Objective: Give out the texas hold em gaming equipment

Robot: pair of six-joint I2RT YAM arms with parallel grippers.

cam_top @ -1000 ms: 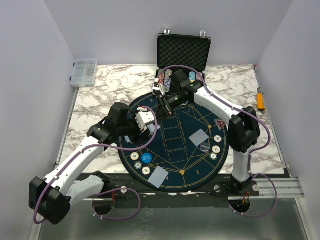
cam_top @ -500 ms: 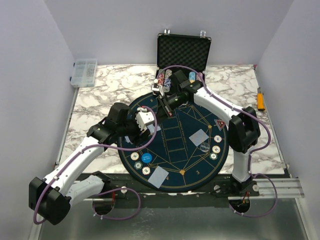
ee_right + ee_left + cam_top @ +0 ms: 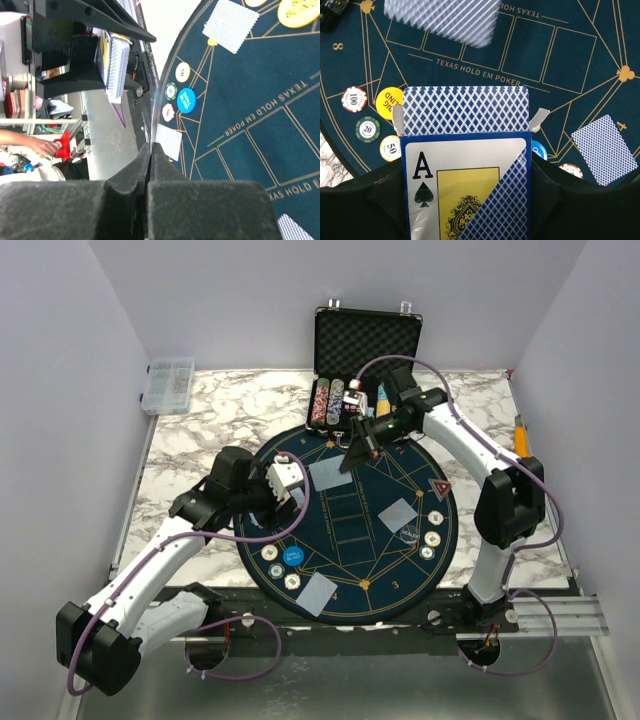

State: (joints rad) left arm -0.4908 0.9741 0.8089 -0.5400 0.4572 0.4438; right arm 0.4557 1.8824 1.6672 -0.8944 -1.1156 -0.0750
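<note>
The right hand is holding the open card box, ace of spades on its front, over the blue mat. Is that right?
Not quite: it is the left hand that holds the open card box, ace of spades on its front, over the blue mat. The left wrist view shows it.

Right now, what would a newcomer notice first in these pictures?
The round blue poker mat fills the middle of the marble table, dotted with chips and face-down cards. The left gripper holds an open card box, ace of spades on its front, over the mat's left side. At the far edge stands an open black case of chips.
</note>
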